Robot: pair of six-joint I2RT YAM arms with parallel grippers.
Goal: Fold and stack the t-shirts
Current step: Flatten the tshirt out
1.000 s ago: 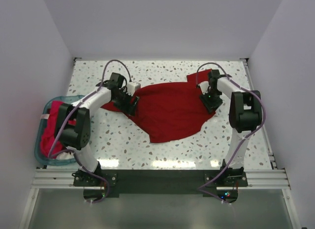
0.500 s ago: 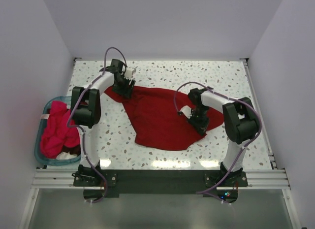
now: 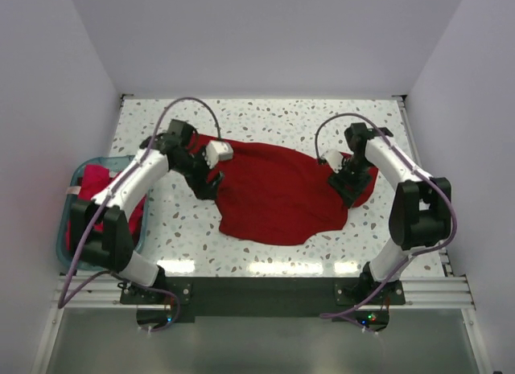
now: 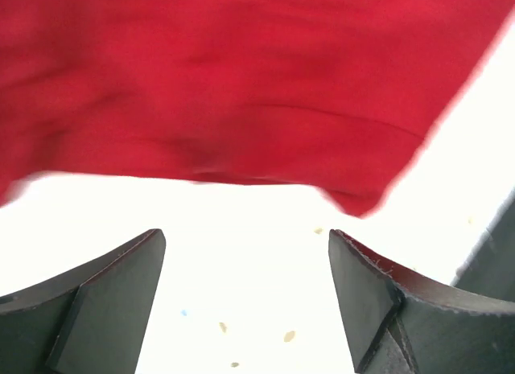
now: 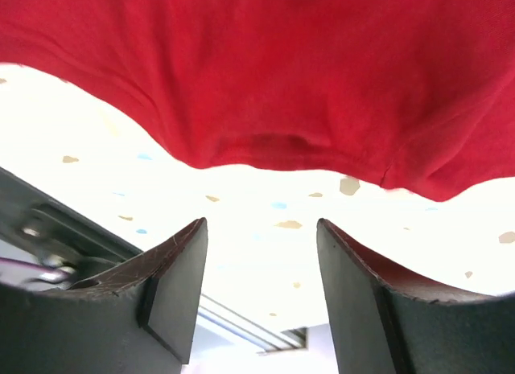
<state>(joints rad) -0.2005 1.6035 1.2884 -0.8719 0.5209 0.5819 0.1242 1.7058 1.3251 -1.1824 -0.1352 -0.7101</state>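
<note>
Looking down from the top external view, the deep crimson t-shirt lies spread but rumpled across the middle of the speckled bench, its outline lopsided rather than a clean shirt shape. The left fingers sit at its left edge and the right fingers at its right edge. The pinkish-red t-shirts wait in the teal basket, on the bench's left side.

In the left wrist view, the left fingers stand wide apart and hold nothing. Bare bench shows between them, with the cloth's edge just beyond the tips.

The right wrist view shows much the same. The right fingers are wide and empty, and a curved hem lies just ahead of them.

The step in hand looks like flattening the shirt before a first fold. Done well, each side would come in low and pinch the hem itself, not a bunched ridge. The two grasp points should match across the garment, and the outward draw should be even, so the cloth goes taut without sliding to one side.
</note>
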